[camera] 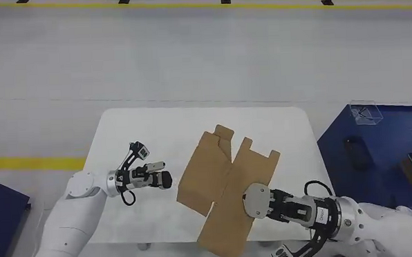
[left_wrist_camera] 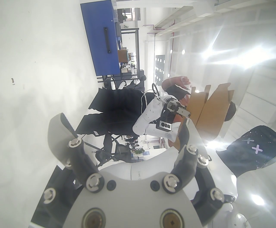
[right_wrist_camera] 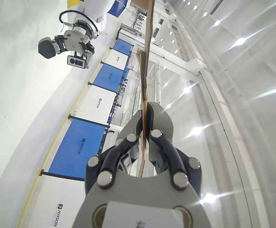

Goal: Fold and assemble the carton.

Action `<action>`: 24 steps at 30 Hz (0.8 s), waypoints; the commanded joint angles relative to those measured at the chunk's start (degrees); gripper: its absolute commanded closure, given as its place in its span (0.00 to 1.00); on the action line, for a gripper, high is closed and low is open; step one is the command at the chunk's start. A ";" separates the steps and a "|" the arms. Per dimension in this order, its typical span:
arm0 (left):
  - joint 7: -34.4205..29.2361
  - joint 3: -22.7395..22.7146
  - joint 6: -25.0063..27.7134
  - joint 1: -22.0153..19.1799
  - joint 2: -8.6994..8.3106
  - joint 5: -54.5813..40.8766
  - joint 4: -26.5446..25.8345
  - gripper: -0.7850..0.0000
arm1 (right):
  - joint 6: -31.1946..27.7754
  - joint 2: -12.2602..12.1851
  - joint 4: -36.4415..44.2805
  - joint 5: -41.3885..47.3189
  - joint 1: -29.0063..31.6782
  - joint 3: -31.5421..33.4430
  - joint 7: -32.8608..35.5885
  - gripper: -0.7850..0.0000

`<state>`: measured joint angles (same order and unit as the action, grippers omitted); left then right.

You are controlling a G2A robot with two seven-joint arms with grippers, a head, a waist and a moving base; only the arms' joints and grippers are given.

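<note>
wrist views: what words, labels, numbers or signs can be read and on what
Blue and white partition panels: a logo with one brand word, turned sideways; a brand name, so left unquoted.
Label behind the right claw: cut off by the picture's edge, unreadable.
Dark speckled surface: "+ +", two white plus signs.
Carton: no print seen.
</note>
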<state>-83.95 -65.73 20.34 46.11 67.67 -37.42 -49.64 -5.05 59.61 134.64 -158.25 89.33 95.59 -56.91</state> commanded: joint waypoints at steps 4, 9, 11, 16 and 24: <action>0.00 0.00 0.00 0.00 0.00 0.00 0.00 0.00 | -4.92 -0.22 0.00 7.60 -1.32 1.02 -0.49 1.00; 0.00 0.00 0.00 0.00 0.00 0.00 0.00 0.00 | -18.09 -0.32 0.00 26.94 -6.66 4.99 2.69 1.00; 0.00 0.00 0.00 0.00 0.00 0.00 0.00 0.00 | -25.18 -0.35 0.00 36.66 -8.53 6.40 4.83 1.00; 0.00 0.00 0.00 0.00 0.00 0.00 0.00 0.00 | -41.80 -0.48 -1.67 59.36 -11.65 7.75 13.75 1.00; 0.00 0.00 0.00 0.00 0.00 0.00 0.00 0.00 | -52.95 -1.48 -11.79 96.33 -16.92 -0.64 33.78 1.00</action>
<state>-83.95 -65.73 20.34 46.11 67.67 -37.42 -49.64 -58.19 58.39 123.80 -68.77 72.81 96.69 -26.61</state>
